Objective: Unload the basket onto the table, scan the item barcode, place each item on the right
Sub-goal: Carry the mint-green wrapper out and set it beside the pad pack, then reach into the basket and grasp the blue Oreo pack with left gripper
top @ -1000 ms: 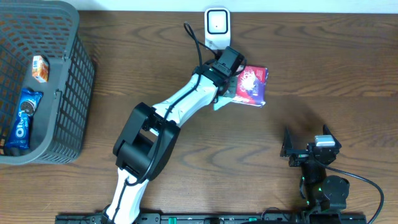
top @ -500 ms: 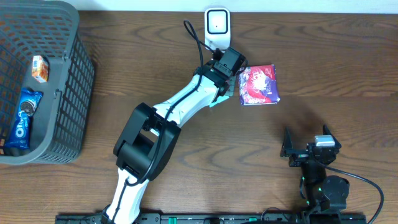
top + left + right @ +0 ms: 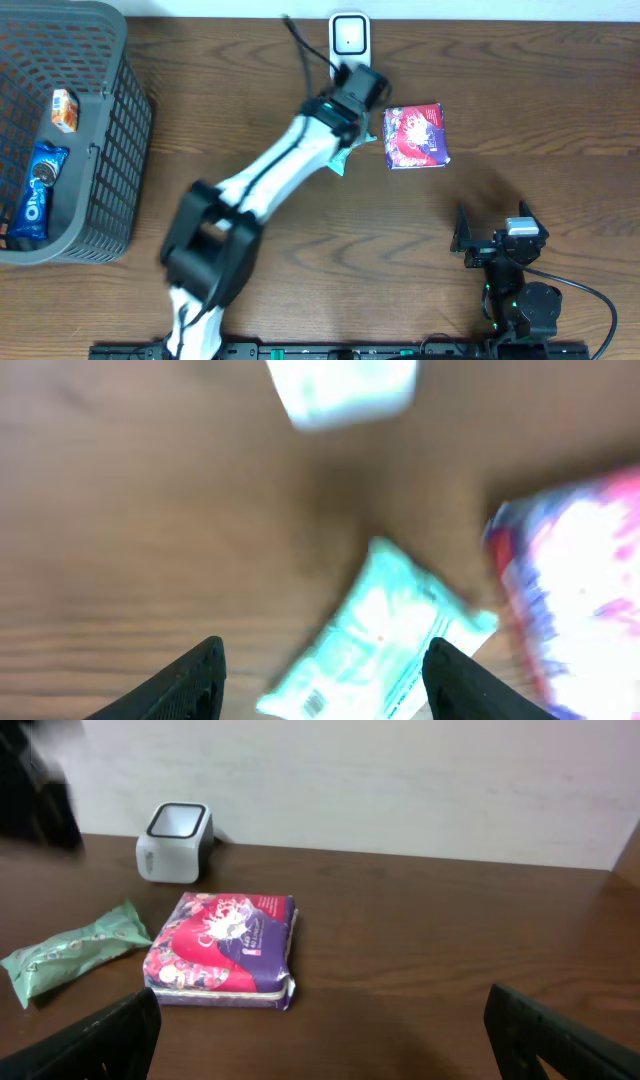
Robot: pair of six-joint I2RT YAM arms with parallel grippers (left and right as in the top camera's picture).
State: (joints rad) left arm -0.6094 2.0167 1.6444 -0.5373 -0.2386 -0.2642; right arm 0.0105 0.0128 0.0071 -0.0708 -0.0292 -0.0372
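Left jaws apart; red packet [image 3: 585,590] blurred, cut off (right edge).

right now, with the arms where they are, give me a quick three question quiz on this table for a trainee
1. True or false: the red and purple packet lies inside the basket.
2. What colour is the small pack lying on the table below the left gripper? A) mint green B) yellow C) black
3. Fill in: the right gripper has its jaws ____, with nothing between them.
Key: 1 false; 2 A; 3 open
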